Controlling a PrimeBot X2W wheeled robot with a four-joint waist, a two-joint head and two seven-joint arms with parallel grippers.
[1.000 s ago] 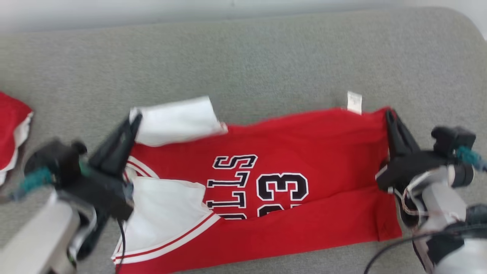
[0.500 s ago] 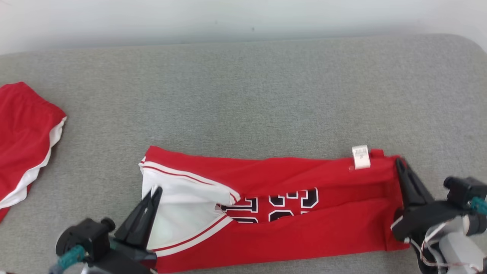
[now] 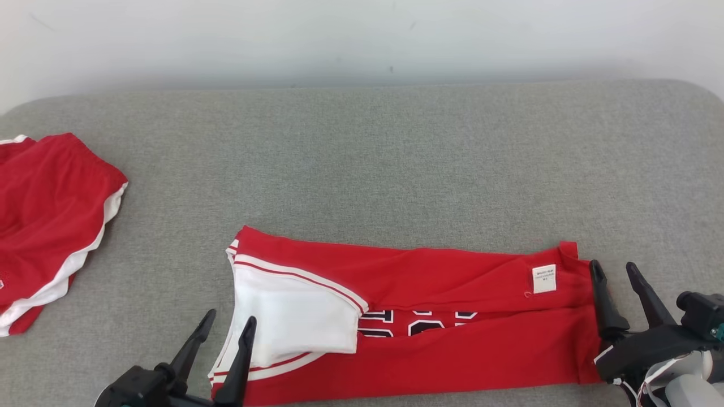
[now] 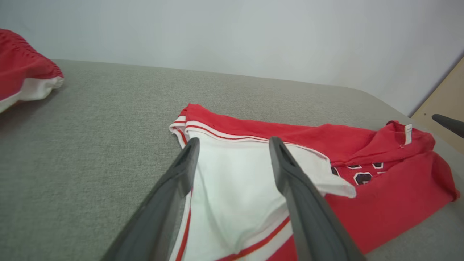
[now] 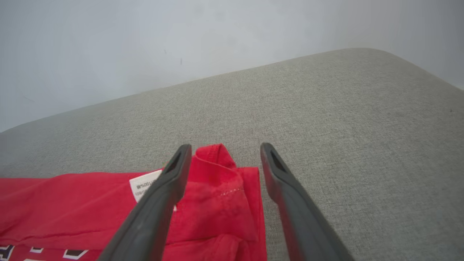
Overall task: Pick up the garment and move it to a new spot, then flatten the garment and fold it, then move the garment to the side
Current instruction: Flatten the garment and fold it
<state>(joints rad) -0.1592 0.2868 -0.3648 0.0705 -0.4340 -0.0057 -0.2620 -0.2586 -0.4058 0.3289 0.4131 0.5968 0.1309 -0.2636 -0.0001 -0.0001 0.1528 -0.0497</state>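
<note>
The garment (image 3: 430, 362) is a red jersey with white trim and black numbers, lying folded lengthwise near the front edge of the grey table (image 3: 362, 164). Its far long edge is laid over toward me, covering most of the numbers. My left gripper (image 3: 229, 322) stands open at the jersey's white left end (image 4: 232, 188), fingers apart and holding nothing. My right gripper (image 3: 612, 272) is open at the jersey's right end (image 5: 221, 188), beside the white label (image 3: 544, 278), with no cloth pinched between its fingers.
Another red garment with white trim (image 3: 45, 220) lies at the table's left edge. A pale wall runs behind the table. Bare grey surface (image 5: 362, 116) spreads beyond and to the right of the jersey.
Both grippers carried the jersey's far edge toward me, folding it over, then opened and let go. The head camera also shifted, so the picture moved down.
</note>
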